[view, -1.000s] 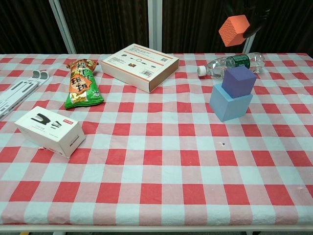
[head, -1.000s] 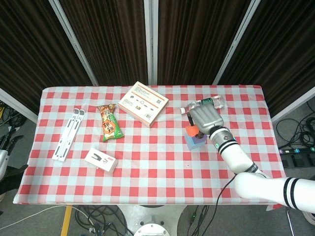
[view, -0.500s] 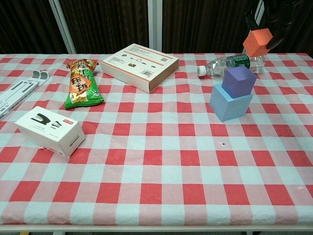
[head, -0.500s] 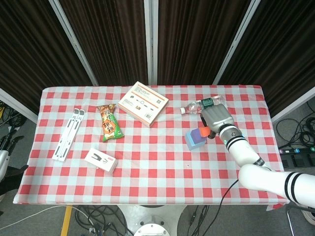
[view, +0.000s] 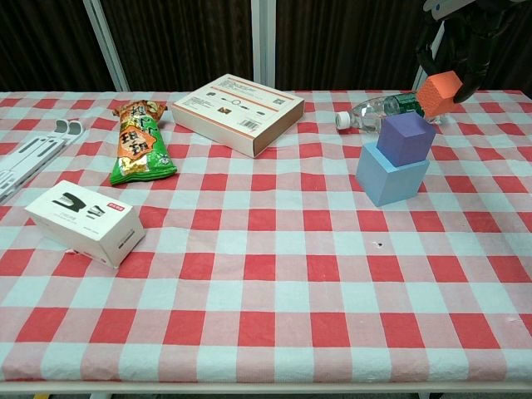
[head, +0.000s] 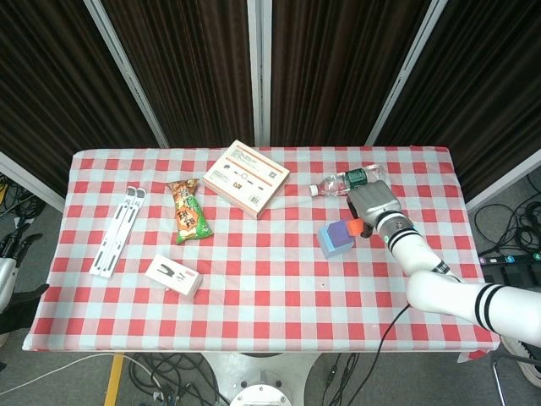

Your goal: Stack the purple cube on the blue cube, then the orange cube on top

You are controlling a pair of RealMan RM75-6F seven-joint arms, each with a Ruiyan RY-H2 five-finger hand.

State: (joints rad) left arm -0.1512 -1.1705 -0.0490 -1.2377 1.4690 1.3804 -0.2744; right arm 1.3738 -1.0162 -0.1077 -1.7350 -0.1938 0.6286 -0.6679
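- Head view: the right robot hand [head: 374, 205] sits over the right half of the counter [head: 254, 292], its fingers closed around the orange cube [head: 355, 226].
- Head view: the purple cube [head: 342, 231] rests on the blue cube [head: 330, 243], just left of the orange one, toward the counter's right edge.
- Head view: a clear water bottle [head: 350, 180] lies near the far edge; a flat printed box [head: 245, 177], a green snack bag [head: 189, 211], a small white box [head: 173, 276] and a white folding stand [head: 117, 230] spread toward the left edge.
- Head view: the left robot hand is in sight at the far left edge.
- Chest view: the right robot hand [view: 460, 40] grips the orange cube [view: 438, 93] from above, its dark fingers [view: 427, 51] wrapped over it.
- Chest view: the orange cube hangs tilted, above and right of the purple cube [view: 406, 137]; contact between them cannot be told.
- Chest view: the purple cube stands slightly skewed on the blue cube [view: 392, 176], with the bottle [view: 391, 108] lying behind the stack.
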